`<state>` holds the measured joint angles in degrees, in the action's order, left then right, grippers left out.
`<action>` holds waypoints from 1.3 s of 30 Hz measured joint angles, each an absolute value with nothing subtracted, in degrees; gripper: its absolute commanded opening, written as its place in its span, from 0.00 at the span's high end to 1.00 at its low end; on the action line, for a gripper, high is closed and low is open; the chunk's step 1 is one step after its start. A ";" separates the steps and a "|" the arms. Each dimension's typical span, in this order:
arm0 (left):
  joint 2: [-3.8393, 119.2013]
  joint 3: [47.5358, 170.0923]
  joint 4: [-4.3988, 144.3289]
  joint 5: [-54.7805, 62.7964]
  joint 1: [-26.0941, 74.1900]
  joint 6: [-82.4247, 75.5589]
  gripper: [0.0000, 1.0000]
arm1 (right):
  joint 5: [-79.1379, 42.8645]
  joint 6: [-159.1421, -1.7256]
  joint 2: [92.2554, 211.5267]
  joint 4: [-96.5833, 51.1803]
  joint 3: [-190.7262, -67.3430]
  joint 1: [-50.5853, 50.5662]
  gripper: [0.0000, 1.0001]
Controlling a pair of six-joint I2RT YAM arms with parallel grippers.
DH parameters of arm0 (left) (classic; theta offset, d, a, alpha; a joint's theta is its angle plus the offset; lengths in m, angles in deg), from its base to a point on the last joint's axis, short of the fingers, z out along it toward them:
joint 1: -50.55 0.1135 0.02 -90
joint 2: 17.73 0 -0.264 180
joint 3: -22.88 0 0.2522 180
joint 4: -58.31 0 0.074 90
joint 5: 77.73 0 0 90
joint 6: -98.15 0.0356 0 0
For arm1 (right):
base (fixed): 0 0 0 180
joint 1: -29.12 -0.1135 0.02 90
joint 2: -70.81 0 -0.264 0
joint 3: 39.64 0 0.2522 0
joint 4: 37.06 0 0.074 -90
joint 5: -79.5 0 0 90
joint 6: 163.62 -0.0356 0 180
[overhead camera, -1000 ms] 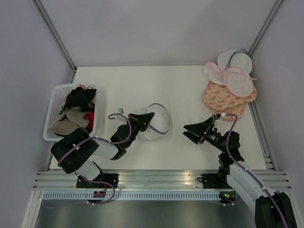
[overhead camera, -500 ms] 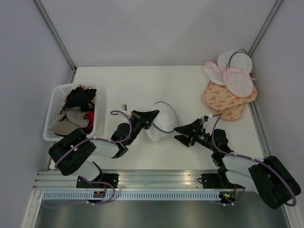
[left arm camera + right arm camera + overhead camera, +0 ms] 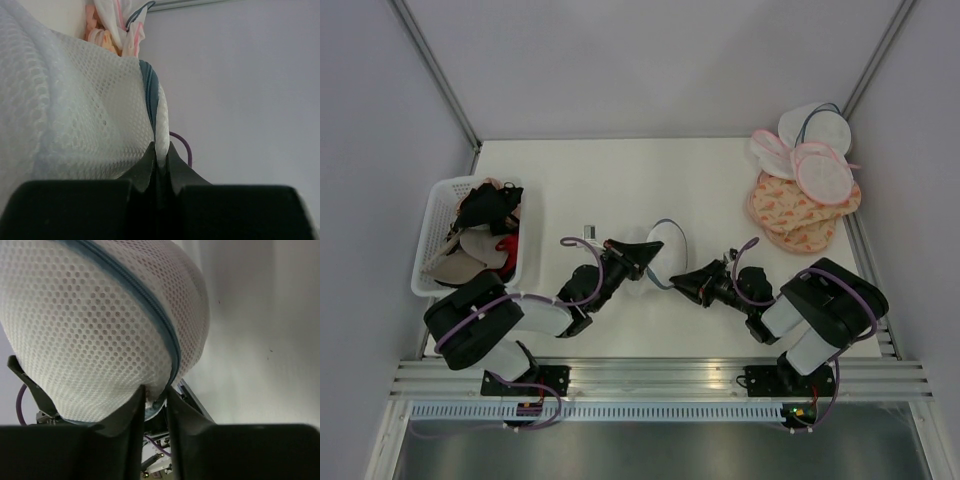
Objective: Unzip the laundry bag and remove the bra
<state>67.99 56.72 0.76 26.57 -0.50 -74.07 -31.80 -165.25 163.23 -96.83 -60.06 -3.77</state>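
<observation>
The laundry bag (image 3: 666,246), white mesh with a dark grey zipper rim, stands on edge in mid-table, held up between both grippers. My left gripper (image 3: 646,250) is shut on its white edge from the left; in the left wrist view the left gripper (image 3: 161,152) pinches that edge beside the zipper (image 3: 149,95). My right gripper (image 3: 686,281) meets the bag from the right. In the right wrist view the right gripper (image 3: 155,396) is closing on the bottom of the bag (image 3: 95,325), right by the zipper (image 3: 150,305). The bra is hidden.
A white basket (image 3: 433,218) full of garments stands at the left edge. Pink-rimmed round bags (image 3: 820,165) lie on peach patterned bags (image 3: 790,215) at the back right corner. Grey walls close in the table on three sides.
The right arm swung left to the bag and its wide-open jaws began closing on the bag's lower edge. The left gripper carried the bag slightly right and tipped it upright.
</observation>
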 measured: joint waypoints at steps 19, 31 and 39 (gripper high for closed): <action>56.10 47.02 -1.60 27.41 0.00 -66.40 0.13 | -35.45 -136.12 139.06 -54.87 -75.36 -3.94 1.00; 25.69 56.17 32.21 25.07 -0.04 -46.66 0.00 | -29.46 -100.95 137.42 -8.03 -94.63 -3.94 1.00; 25.28 53.38 49.00 22.07 -0.04 -44.15 0.01 | -20.98 -97.50 138.80 -0.77 -94.44 -3.90 1.00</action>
<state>25.28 53.38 49.00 22.07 -0.04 -44.15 -20.98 -97.50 138.80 -0.77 -94.44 -3.90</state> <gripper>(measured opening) 0.991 0.011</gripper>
